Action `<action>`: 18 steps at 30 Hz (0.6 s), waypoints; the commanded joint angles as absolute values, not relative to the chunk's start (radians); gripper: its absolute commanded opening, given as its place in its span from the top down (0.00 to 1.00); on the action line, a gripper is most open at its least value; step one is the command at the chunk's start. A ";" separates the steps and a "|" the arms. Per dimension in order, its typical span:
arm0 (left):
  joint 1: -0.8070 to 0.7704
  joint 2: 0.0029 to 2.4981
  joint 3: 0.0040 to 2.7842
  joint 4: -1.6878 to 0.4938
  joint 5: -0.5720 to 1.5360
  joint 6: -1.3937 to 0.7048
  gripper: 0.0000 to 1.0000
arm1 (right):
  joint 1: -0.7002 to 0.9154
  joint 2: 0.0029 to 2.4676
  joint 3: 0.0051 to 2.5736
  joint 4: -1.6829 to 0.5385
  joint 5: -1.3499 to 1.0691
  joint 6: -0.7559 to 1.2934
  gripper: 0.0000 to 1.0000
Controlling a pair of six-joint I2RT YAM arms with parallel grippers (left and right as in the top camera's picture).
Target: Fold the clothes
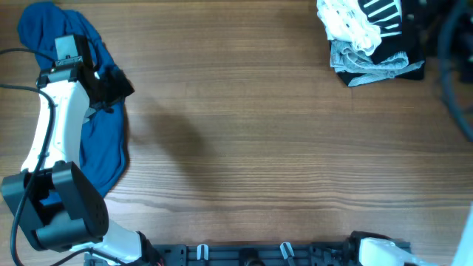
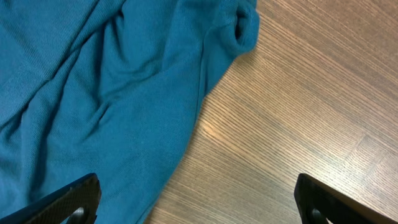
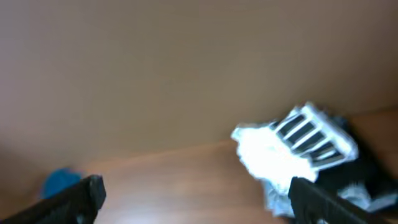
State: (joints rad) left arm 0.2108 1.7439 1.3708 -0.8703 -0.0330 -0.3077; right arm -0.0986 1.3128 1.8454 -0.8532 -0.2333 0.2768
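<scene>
A crumpled blue garment (image 1: 100, 144) lies at the table's left edge and fills the left of the left wrist view (image 2: 93, 99). My left gripper (image 1: 111, 87) is open and empty, just above the garment's right edge; its fingertips (image 2: 196, 199) straddle cloth and bare wood. A pile of clothes (image 1: 369, 37), white, grey and black-and-white striped, sits at the far right corner and shows blurred in the right wrist view (image 3: 298, 149). My right gripper (image 3: 196, 196) is open and empty, held high; it is out of the overhead view.
Bare wooden tabletop (image 1: 259, 125) spans the middle. The left arm's white links (image 1: 52, 140) lie over the blue garment. A black cable (image 1: 451, 66) runs along the right edge. A rail with hooks (image 1: 244, 253) lines the near edge.
</scene>
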 commanded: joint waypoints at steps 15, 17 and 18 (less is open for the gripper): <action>0.212 1.749 1.378 -0.867 -0.043 -0.292 0.00 | -0.029 0.303 0.170 0.072 -0.220 0.030 0.00; 0.212 1.749 1.378 -0.867 -0.043 -0.292 0.00 | -0.029 0.197 0.109 0.065 -0.220 0.038 0.00; 0.212 1.749 1.378 -0.867 -0.043 -0.292 0.00 | -0.029 0.149 0.083 0.055 -0.220 0.056 0.00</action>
State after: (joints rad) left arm 0.2108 1.7439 1.3708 -0.8677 -0.0334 -0.3073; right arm -0.0334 0.2546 0.1368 0.0635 -0.2024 0.0463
